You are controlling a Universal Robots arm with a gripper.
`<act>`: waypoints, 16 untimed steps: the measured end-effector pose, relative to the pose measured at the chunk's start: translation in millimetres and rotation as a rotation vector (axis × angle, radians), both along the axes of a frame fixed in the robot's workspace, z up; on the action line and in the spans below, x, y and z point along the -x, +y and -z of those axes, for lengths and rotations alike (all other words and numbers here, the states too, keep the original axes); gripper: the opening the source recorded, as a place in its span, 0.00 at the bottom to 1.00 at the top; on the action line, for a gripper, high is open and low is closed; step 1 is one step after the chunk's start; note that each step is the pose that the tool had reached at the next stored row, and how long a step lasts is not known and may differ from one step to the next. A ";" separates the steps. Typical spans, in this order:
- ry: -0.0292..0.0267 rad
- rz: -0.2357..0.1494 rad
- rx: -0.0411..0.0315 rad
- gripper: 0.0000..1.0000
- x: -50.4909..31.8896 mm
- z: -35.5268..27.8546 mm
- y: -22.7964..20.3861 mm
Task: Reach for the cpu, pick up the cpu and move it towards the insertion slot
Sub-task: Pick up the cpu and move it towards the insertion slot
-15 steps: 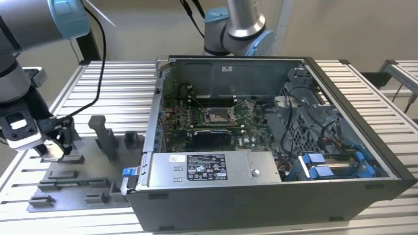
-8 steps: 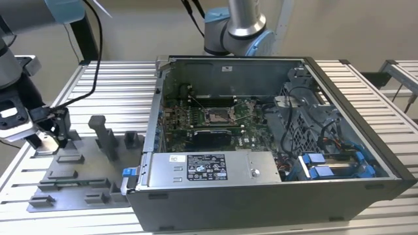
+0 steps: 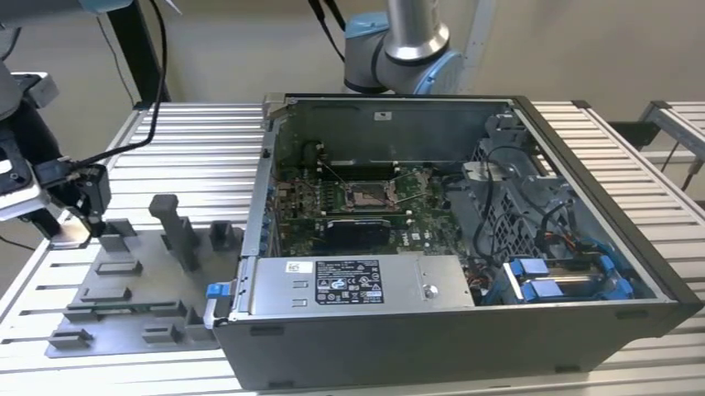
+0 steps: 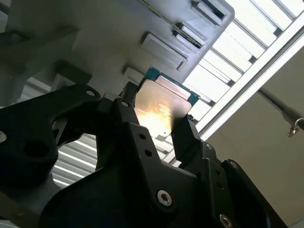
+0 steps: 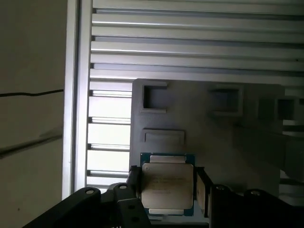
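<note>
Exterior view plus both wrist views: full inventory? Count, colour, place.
table: 1, silver slats, under everything
computer case: 1, dark grey, open, on the table
circuit board: 1, green, inside the case
insertion slot: 1, silver frame, dark centre, on the circuit board
power supply: 1, silver, case's near side
fixture plate: 1, grey, exterior view's left of the case
cpu: 1, silvery top, green edge, held over the fixture plate
arm: 1, silver-blue, behind the case
gripper: 1, black, shut on the cpu

ARM [image 3: 397, 41]: wrist low, at the exterior view's left | GRIPPER [image 5: 167, 190]: fingers [image 5: 134, 180] closed — clamping the cpu [image 5: 167, 183] by opposite edges
</note>
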State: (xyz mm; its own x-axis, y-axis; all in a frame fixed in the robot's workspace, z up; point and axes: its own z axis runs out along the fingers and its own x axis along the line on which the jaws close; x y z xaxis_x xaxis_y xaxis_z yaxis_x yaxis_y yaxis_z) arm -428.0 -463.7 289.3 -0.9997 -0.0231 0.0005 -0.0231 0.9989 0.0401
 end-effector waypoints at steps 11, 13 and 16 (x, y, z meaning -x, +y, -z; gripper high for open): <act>0.0000 0.000 0.0000 0.00 0.0 -27.2 0.0; 0.0001 0.000 0.0001 0.00 0.0 -32.4 0.0; 0.0001 0.000 0.0000 0.00 0.0 -40.0 0.0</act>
State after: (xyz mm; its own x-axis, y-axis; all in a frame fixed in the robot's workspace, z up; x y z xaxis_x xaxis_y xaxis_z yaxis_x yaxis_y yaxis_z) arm -428.0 -463.7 329.3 -0.9997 -0.0231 0.0005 -0.0231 0.9989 0.0401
